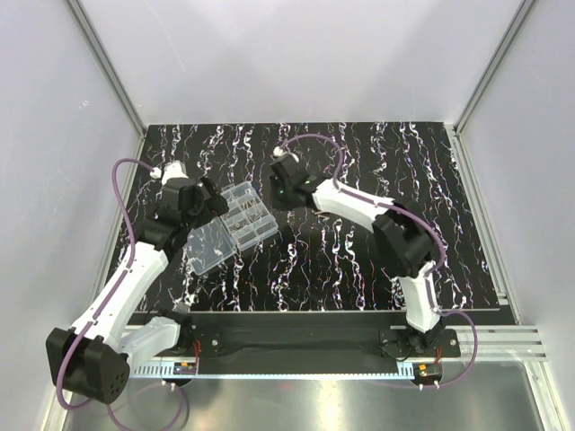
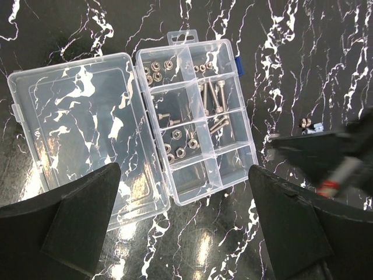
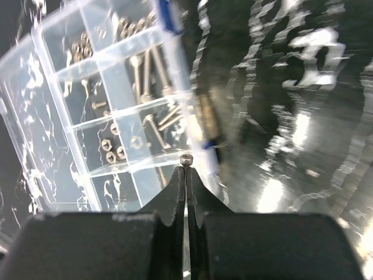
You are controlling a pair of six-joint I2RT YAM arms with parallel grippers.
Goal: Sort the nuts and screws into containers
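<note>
Right gripper point(image 3: 186, 167) clenched on 1 tiny fastener point(image 3: 186, 158) at its very tips: light, rigid, slippery, easily flicked away; left gripper point(image 2: 182, 219) gapes empty.

In the right wrist view the box point(image 3: 87, 116) is smeared and runs off the top and left edges, and the table point(image 3: 303, 116) right of the fingers is a blur. A tiny piece point(image 3: 186, 158) sits just past the right gripper's point(image 3: 186, 168) closed tips; screw or nut, pinched or not, cannot be told. The left gripper's point(image 2: 183, 169) left finger point(image 2: 76, 227) hides the lid's point(image 2: 76, 116) near corner.
</note>
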